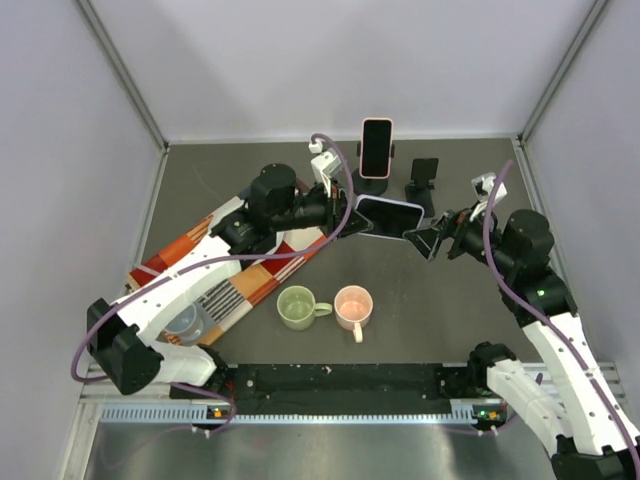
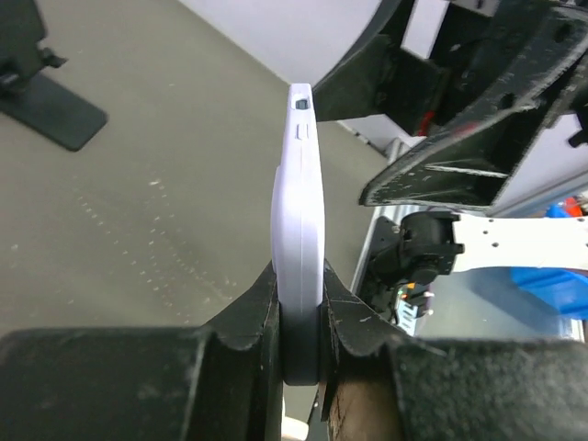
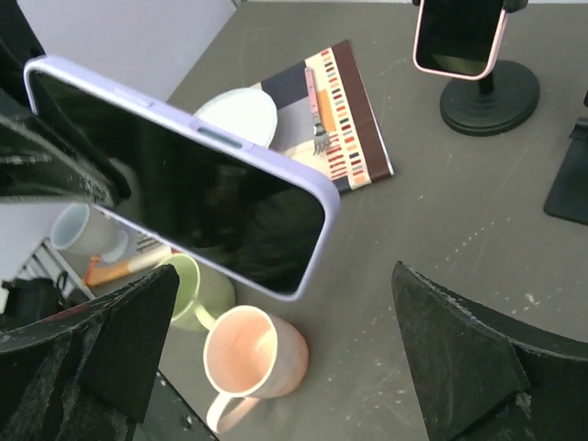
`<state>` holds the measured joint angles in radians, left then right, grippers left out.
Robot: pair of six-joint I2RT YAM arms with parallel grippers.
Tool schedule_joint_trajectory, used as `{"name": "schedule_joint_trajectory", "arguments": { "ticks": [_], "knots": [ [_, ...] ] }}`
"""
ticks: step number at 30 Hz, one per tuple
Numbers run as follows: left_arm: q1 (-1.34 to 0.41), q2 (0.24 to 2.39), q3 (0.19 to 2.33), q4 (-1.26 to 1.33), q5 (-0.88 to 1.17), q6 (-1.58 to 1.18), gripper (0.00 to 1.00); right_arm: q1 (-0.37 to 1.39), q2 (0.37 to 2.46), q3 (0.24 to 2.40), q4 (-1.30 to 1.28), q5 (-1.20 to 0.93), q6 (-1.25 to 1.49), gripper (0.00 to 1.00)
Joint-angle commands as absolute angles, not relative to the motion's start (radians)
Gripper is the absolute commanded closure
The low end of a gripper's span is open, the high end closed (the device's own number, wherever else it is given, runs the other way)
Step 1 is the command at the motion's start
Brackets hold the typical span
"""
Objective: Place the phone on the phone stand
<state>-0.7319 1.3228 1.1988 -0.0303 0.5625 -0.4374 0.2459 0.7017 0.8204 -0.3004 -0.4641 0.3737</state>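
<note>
A lavender phone (image 1: 388,216) with a dark screen hangs flat above the table's middle. My left gripper (image 1: 345,218) is shut on its left end. The left wrist view has the phone (image 2: 301,211) edge-on, clamped between the two fingers (image 2: 248,317). My right gripper (image 1: 428,241) stands open just off the phone's right end, touching nothing. From the right wrist, the phone (image 3: 184,179) floats ahead of the wide-spread fingers (image 3: 459,354). An empty black phone stand (image 1: 422,180) sits just behind the phone, and shows at the edge as the stand (image 3: 570,175).
A second, round-based stand carries a pink phone (image 1: 376,150) at the back. A green mug (image 1: 297,307) and a pink mug (image 1: 353,306) stand in front. A striped placemat (image 1: 230,280) with a white plate lies under the left arm.
</note>
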Motion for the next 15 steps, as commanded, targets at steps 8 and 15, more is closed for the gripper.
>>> {"name": "schedule_joint_trajectory", "arguments": {
  "ticks": [8, 15],
  "knots": [
    [-0.733, 1.425, 1.552, -0.428, 0.522, -0.339, 1.0, 0.461, 0.703, 0.934, -0.399, -0.315, -0.027, 0.01],
    [-0.735, 1.425, 1.566, -0.5, 0.506, -0.315, 1.0, 0.643, 0.686, 0.933, -0.403, -0.123, -0.206, 0.01]
  ]
}}
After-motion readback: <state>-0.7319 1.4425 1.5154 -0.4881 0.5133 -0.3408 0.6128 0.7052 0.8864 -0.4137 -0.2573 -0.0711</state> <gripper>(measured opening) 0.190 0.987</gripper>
